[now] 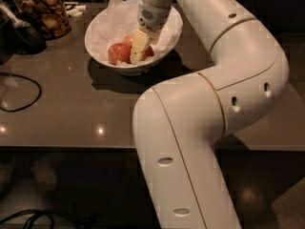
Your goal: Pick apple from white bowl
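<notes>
White bowl is set far left on the counter | apple is held inside it, on paper | gripper is placed in the bowl just right of the apple; open or closed cannot be told | step judged: grasp | next: a secure hold, then a straight lift, is called for

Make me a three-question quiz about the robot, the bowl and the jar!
1. Where is the gripper? A on the floor; B down in the bowl, among the apples; C on a shelf.
2. What colour is the bowl? A blue; B green; C white.
3. The jar is: A holding brown snacks; B empty; C tipped over.
Answers: B, its tip sits between the apples; C, its wall shines white; A, brown pieces fill the glass.
</notes>
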Robot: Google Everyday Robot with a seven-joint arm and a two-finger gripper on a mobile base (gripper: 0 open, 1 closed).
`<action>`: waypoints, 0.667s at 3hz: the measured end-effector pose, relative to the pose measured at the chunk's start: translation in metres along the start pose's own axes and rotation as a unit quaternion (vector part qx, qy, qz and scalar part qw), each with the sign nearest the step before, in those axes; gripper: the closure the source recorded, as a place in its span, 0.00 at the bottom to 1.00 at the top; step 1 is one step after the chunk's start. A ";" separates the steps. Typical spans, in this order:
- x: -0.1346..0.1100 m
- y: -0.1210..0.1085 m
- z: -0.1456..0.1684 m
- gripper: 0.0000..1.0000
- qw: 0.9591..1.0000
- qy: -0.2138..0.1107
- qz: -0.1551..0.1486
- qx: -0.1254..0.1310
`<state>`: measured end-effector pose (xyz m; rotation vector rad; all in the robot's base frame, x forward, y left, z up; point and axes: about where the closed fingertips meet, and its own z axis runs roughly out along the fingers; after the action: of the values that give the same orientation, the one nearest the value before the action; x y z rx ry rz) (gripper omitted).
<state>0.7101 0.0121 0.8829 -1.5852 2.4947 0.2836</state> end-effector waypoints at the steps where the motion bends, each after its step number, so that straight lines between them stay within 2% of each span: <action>1: 0.002 -0.001 0.003 0.23 1.000 0.002 0.001 -0.001; 2: 0.003 -0.003 0.007 0.24 1.000 0.005 0.003 -0.004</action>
<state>0.7115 0.0099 0.8755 -1.5864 2.5087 0.2882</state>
